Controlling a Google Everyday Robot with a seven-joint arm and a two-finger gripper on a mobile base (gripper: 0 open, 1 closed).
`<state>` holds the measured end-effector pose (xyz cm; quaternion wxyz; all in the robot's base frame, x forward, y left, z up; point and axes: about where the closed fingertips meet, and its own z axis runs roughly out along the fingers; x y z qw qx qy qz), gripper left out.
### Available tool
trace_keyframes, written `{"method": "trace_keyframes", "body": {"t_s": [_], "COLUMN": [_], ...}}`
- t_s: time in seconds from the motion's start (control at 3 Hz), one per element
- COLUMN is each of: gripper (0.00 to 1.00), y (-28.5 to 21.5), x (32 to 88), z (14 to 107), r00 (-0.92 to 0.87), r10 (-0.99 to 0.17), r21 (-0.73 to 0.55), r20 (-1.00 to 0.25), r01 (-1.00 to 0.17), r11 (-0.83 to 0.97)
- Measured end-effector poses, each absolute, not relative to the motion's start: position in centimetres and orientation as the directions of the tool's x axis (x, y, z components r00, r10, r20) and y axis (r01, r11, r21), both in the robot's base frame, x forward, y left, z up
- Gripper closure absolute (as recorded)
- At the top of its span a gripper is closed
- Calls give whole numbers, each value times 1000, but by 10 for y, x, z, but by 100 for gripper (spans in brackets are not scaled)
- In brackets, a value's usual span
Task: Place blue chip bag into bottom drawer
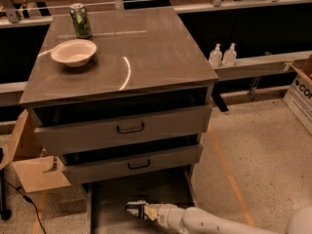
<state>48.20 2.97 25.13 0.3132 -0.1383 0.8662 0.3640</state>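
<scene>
At the frame's bottom centre, the gripper (148,211) is opening to let go of the bag (135,209) low over the open bottom drawer (114,195). Best to release it near the floor, well inside the rails.

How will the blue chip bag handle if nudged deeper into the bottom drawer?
Probably light and floppy: the blue chip bag looks crumpled in the claw, low over the bottom drawer. Its glossy skin would likely slide on the flat floor, not roll.
</scene>
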Motion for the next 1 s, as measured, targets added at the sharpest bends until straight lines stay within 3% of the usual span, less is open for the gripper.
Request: {"method": "trace_keyframes", "body": {"t_s": [1.0], "gripper": [4], "y": [60], "x": [485], "z": [236], "r00": [-723], "r10": [-62], "r21": [500], "r20": [-688], "r01": [-534], "r11": [682]}}
